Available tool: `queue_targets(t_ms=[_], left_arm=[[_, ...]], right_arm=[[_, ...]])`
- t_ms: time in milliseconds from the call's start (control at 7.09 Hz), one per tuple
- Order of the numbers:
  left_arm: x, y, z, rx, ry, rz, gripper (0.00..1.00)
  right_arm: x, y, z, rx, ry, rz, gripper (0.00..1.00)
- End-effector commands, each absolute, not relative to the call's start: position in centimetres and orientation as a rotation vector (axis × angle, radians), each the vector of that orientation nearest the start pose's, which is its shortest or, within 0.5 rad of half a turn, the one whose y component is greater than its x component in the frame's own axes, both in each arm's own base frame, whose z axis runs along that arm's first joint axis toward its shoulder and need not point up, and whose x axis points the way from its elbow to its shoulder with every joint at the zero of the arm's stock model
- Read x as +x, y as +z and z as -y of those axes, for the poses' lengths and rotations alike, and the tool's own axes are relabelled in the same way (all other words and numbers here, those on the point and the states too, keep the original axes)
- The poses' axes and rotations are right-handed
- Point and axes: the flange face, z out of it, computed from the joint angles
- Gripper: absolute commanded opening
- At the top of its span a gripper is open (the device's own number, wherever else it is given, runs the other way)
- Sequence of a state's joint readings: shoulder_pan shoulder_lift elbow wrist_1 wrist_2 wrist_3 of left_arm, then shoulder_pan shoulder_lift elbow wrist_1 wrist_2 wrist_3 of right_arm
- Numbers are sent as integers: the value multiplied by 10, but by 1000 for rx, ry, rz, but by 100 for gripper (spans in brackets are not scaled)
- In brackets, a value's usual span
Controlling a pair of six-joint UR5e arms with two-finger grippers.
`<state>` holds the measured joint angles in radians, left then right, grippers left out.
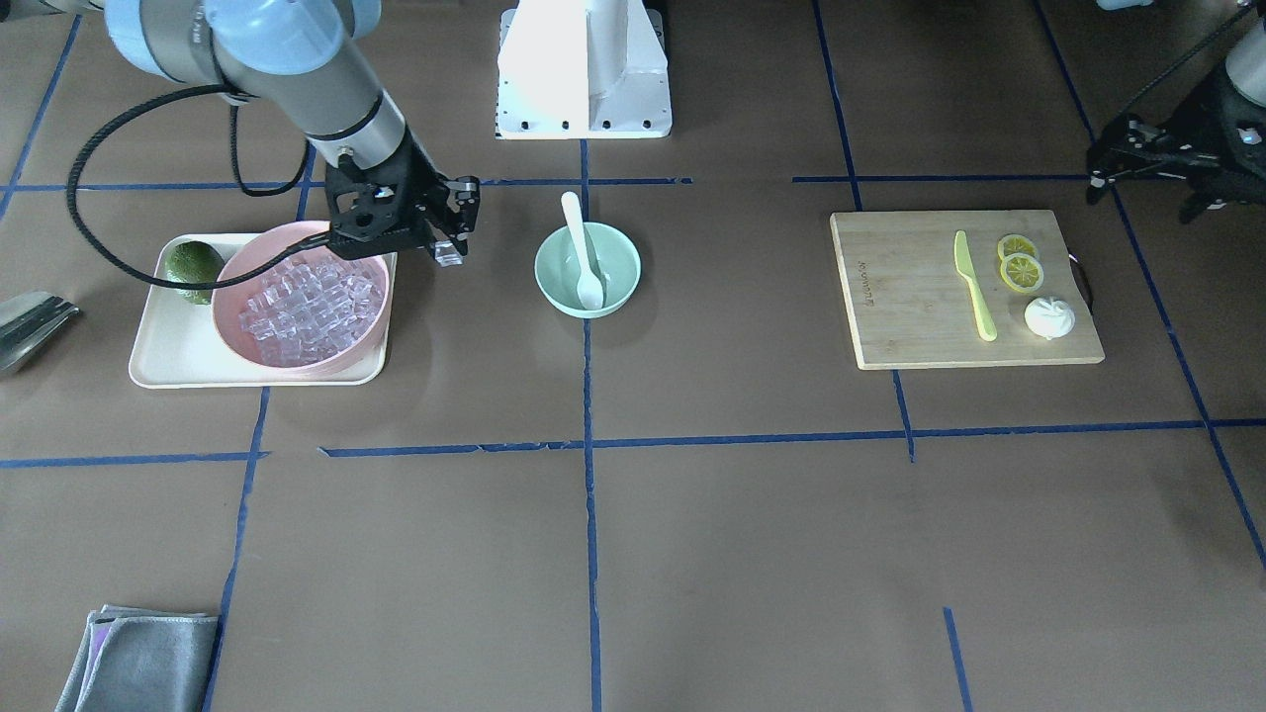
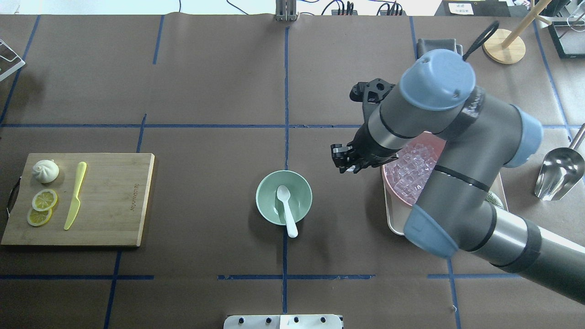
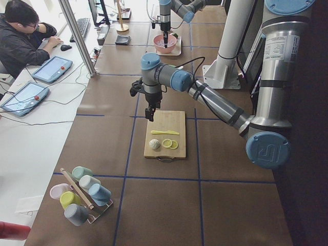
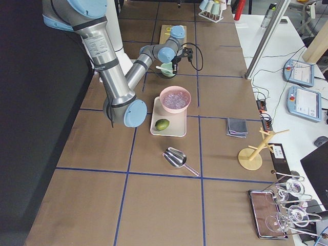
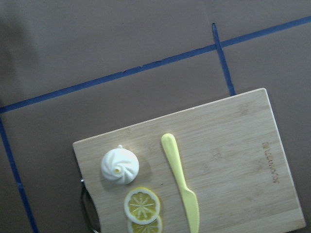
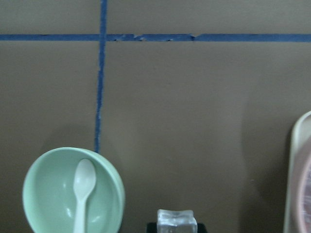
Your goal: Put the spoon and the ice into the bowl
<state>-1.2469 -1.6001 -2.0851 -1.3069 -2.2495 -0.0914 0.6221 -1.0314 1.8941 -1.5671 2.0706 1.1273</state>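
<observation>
While the R gripper [image 1: 450,243] is hanging over the table [image 1: 692,554], its jaws are clenching the ice [image 6: 177,222], one clear cube sitting between the tips and sticking out a bit below them. Right beside the jaws, on the arm's own side, the pink bowl [image 1: 226,287] is sitting on a cream tray [image 1: 158,368], w/ a heap of cubes [image 1: 307,307] filling it and a green fruit [image 1: 193,267] lying at the tray's corner behind it. On the jaws' other side, toward the table's middle and lower down, the bowl [image 1: 554,277] is standing apart from them, not under the ice; in the R wrist view it is showing off to the side of the cube, w/ bare table btwn. The spoon [image 1: 584,252] is lying in the bowl already, scoop down on the bottom, handle leaning over the rim. The L gripper [image 3: 149,115] is hanging well away at the far end, over the edge of the board [image 1: 920,297]; its jaws are wide apart. Below and just past those jaws a yellow knife [image 1: 974,287], two lemon slices [image 1: 1019,265] and a white bun [image 1: 1049,317] are lying on the board. A steel scoop [image 2: 560,173] is lying beyond the tray, well off from the R jaws.
</observation>
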Motion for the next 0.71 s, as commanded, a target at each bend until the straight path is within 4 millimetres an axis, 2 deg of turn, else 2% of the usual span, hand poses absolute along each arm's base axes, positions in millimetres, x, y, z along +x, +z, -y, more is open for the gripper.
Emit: queue_targets(t_ms=[0, 141, 282, 564], left_arm=[[5, 485, 480, 133, 318, -781, 100], [-18, 511, 480, 122, 297, -812, 100], [-23, 532, 458, 86, 278, -811, 100], [-33, 556, 448, 68, 262, -757, 100]], right_arm=[[-517, 164, 400, 76, -46, 952, 0], [-543, 157, 392, 85, -61, 937, 0], [-552, 157, 387, 83, -70, 931, 0], [-555, 156, 388, 87, -70, 928, 3]])
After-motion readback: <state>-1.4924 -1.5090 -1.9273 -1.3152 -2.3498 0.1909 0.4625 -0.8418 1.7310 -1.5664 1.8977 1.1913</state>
